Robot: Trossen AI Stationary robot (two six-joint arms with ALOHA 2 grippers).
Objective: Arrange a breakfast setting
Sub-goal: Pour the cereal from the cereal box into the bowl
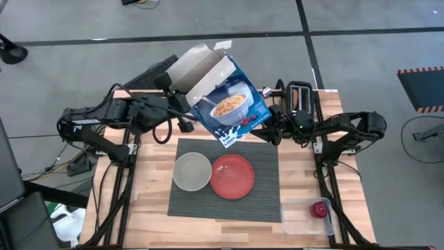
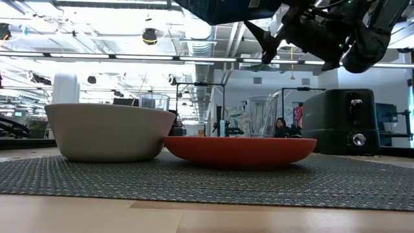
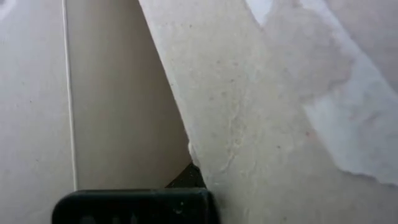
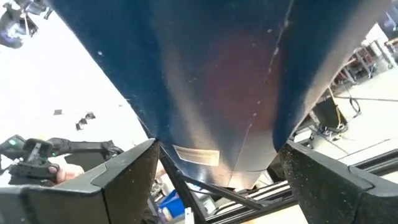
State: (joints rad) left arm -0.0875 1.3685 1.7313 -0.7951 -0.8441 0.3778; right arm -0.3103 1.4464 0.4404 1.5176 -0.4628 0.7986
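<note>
A blue cereal box (image 1: pixel 225 101) with open brown top flaps (image 1: pixel 198 62) is held tilted in the air above the table's far side, between my two grippers. My left gripper (image 1: pixel 182 105) is at the box's open top end. My right gripper (image 1: pixel 267 128) is spread wide around its lower end. Below, a dark grey ribbed placemat (image 1: pixel 263 201) carries a pale grey bowl (image 1: pixel 192 171) and a red-orange plate (image 1: pixel 232 176) side by side. A small red round item (image 1: pixel 320 208) lies in a clear container at the near right. The spoon is out of view. My left gripper meets the box at its open top end, coming level from the table's left. Its wrist view shows only one dark finger (image 3: pixel 137 205) against the bare cardboard of a flap (image 3: pixel 249 124); the other finger is hidden. My right gripper pinches the box's lower end (image 4: pixel 217 124) between its two fingers (image 4: pixel 112 180), one on each side face. It comes from the table's right, slanting up. The box is lifted clear and tilted, its open end toward the far left.
A black toaster (image 1: pixel 300 97) stands at the far right, close behind my right gripper. Clear glasses (image 2: pixel 154 101) show behind the bowl in the low view. Bare wood lies along the near edge (image 1: pixel 208 232) and left of the placemat.
</note>
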